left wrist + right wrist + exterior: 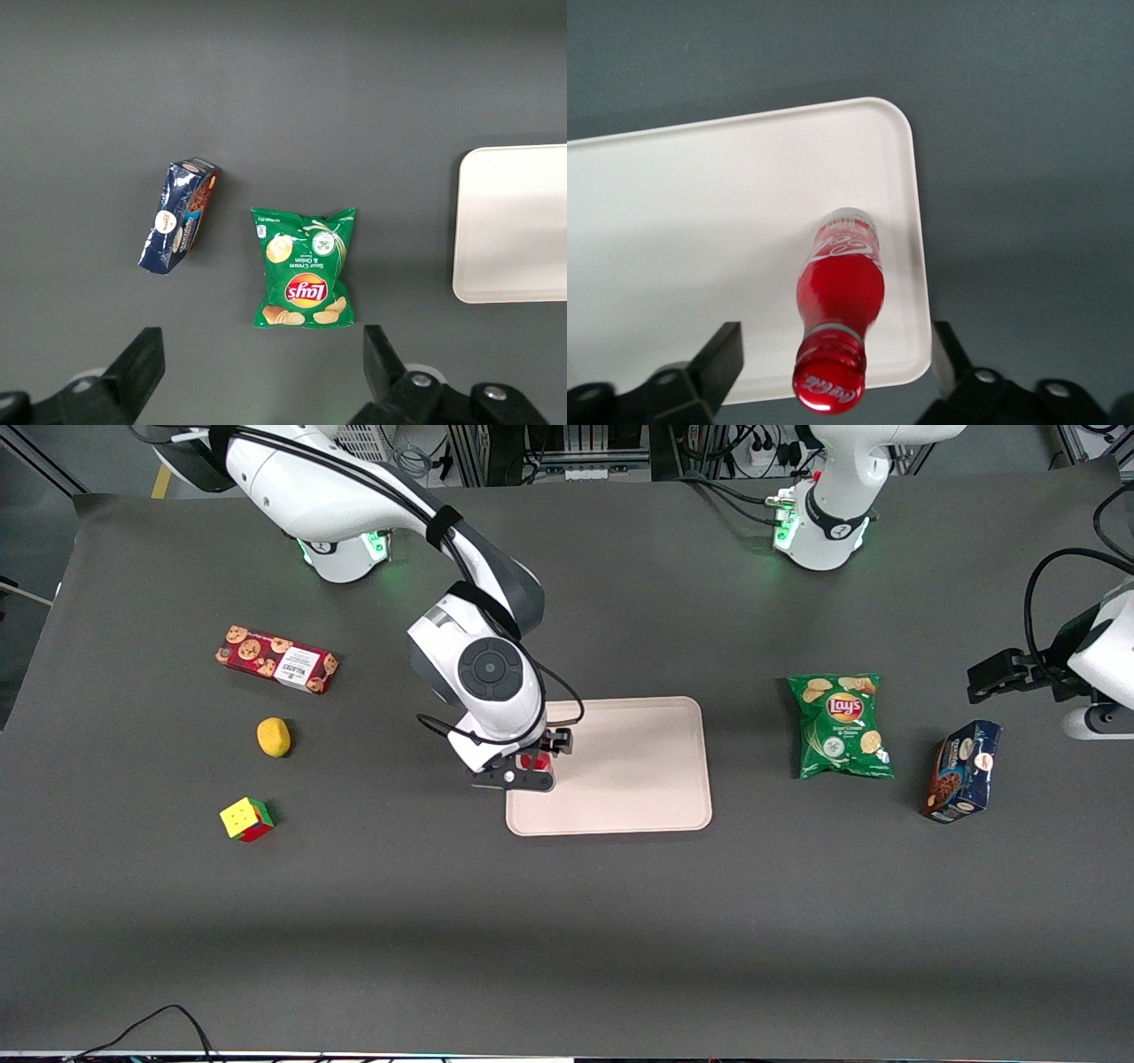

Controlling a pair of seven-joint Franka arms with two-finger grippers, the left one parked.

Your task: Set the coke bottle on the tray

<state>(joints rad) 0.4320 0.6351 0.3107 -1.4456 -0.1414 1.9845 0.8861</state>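
coke bottle (837, 292) standing upright on the tray (673, 230) near its rim, gripper (833, 372) above the cap with fingers spread clear of it; light, rigid, smooth, tippy, best gripped mid-body.

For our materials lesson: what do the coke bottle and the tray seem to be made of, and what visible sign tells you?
Coke bottle: probably glossy plastic, possibly glass; highlights gleam on the red body and its base looks clear. It stands on the tray, between the open end effector fingers.
Tray: likely matte moulded plastic; an even pale surface, rounded corners and a low rim, without glare.
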